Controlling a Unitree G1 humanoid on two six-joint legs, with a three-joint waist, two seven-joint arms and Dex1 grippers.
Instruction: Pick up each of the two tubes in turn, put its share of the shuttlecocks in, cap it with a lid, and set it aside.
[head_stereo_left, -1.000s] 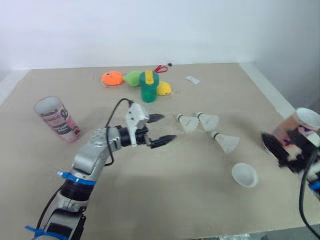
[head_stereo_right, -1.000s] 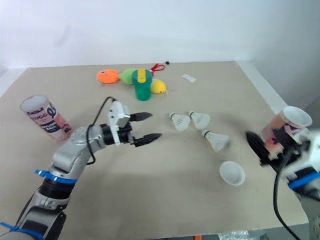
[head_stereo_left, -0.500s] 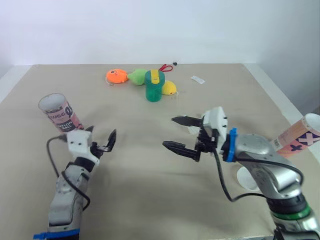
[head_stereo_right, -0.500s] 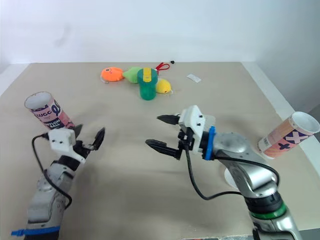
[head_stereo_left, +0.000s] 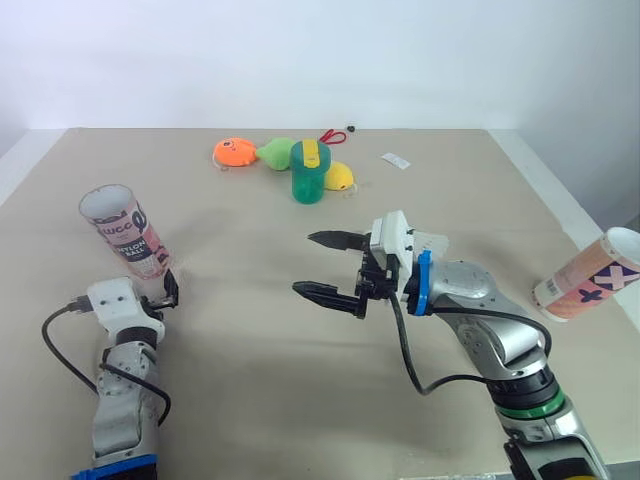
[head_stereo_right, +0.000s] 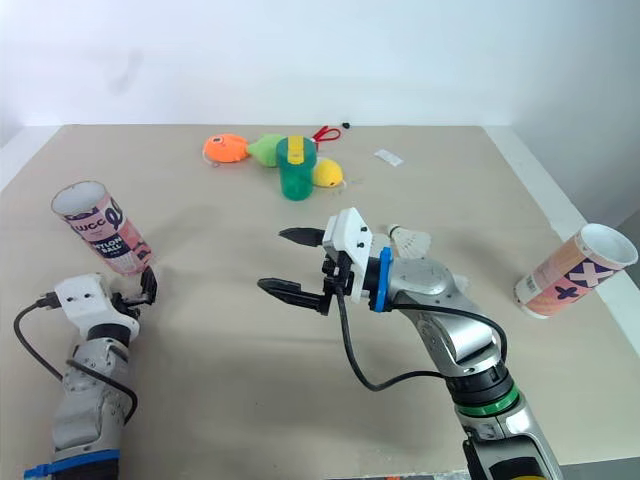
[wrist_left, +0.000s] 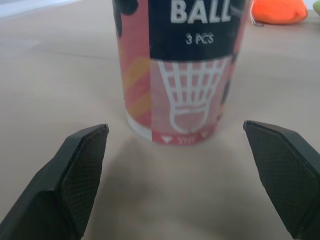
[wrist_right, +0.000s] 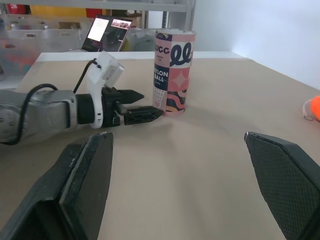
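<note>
A pink patterned tube (head_stereo_left: 125, 230) stands open-topped at the table's left. My left gripper (head_stereo_left: 168, 290) is low just in front of it, open; in the left wrist view the tube (wrist_left: 182, 65) stands ahead of the gap between the spread fingers (wrist_left: 75, 175), untouched. My right gripper (head_stereo_left: 322, 265) hovers open and empty over the table's middle, pointing left. The second tube (head_stereo_left: 590, 275), pink with crosses, stands at the right edge. One shuttlecock (head_stereo_right: 412, 241) peeks out behind the right arm. The right wrist view shows the left gripper (wrist_right: 145, 112) beside the left tube (wrist_right: 174, 72).
At the back middle stand a green cup (head_stereo_left: 308, 172) with a yellow top, an orange toy (head_stereo_left: 230, 153), a yellow toy (head_stereo_left: 340, 178), red scissors (head_stereo_left: 325, 136) and a white tag (head_stereo_left: 396, 160). The table's right edge (head_stereo_left: 560, 200) runs close to the second tube.
The left arm has drawn back from the middle to the left tube. The right arm has swung from beside the right tube to the table's middle and kept moving left.
</note>
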